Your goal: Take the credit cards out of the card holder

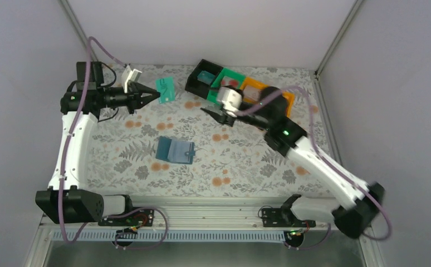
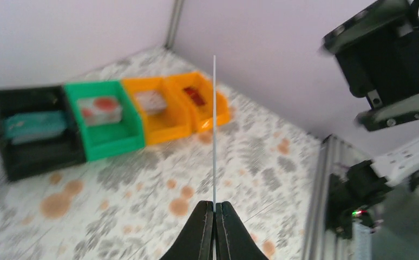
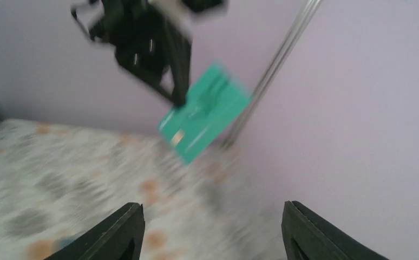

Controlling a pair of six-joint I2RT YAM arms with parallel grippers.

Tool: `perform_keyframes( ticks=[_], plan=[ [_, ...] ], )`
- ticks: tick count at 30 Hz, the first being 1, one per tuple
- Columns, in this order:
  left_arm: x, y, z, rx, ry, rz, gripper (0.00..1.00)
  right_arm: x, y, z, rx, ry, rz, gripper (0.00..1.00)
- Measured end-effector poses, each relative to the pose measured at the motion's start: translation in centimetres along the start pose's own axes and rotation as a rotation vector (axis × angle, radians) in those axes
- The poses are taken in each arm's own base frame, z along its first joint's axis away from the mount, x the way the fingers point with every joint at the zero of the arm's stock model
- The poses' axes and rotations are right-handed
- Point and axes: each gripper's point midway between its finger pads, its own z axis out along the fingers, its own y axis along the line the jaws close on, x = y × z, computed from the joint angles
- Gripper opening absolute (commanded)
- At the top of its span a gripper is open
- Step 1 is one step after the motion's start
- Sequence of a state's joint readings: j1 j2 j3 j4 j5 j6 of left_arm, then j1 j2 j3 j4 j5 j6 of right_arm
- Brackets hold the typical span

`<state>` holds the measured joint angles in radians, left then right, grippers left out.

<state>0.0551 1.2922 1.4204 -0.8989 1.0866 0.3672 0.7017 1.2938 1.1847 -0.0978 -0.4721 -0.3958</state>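
- First, nearest the arm bases, the card holder [image 1: 175, 149] lies opened flat on the patterned table [image 1: 118, 161], apart from both arms. From above I cannot tell whether any card remains in its pockets. It looks soft and light, so it would likely slide or lift if a card were tugged out without it being pinned down.
- Further out, the right gripper [image 1: 216, 115] hovers over the table, its jaws standing apart with nothing between them.
- Over on the left, the left gripper [image 1: 156, 95] is pinched closed on a teal card [image 1: 166, 89], carried in the air by one long edge. Its own wrist camera shows the card edge-on as a thin line.
- That card reads as thin, stiff, light and smooth. A small bite at the edge carries it, yet it could pivot or slip, so a deeper hold across the flat faces seems safer.
- Farthest off stands a row of bins:
  - The black bin [image 2: 39, 157] holds something teal [image 2: 26, 125].
  - The green bin [image 2: 115, 143] holds a pale card with red marks [image 2: 102, 108].
  - The first orange bin [image 2: 167, 130] holds another pale card [image 2: 149, 101].
  - The end orange bin [image 2: 204, 120] holds a red card [image 2: 195, 96].
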Motion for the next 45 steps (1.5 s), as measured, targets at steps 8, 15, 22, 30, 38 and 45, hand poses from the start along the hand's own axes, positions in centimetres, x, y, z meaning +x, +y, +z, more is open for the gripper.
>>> perform_keyframes(
  ticks=[8,15,22,30,38,45],
  plan=[
    [-3.8,-6.6,-1.4,0.261,-0.1,-0.031,0.02,-10.6,-1.0,-5.3,0.364,-0.245,-0.839,0.64],
    [-2.3,-8.1,-1.2,0.41,-0.094,-0.183,0.02,-7.2,1.3,0.6,0.38,-0.095,-1.493,0.57],
    [-1.8,-9.0,-0.7,0.477,-0.076,-0.222,0.03,-8.3,1.4,1.2,0.498,-0.088,-1.733,0.53],
    [-1.5,-9.5,-0.4,0.502,-0.065,-0.225,0.02,-7.3,2.1,2.7,0.468,-0.085,-1.779,0.3],
    [-1.3,-9.3,-0.3,0.494,-0.061,-0.232,0.26,-7.8,3.1,2.9,0.453,-0.109,-1.779,0.04],
    [-0.9,-6.4,0.7,0.311,-0.045,-0.223,1.0,-8.2,1.9,3.2,0.405,-0.033,-1.69,0.04]
  ],
)
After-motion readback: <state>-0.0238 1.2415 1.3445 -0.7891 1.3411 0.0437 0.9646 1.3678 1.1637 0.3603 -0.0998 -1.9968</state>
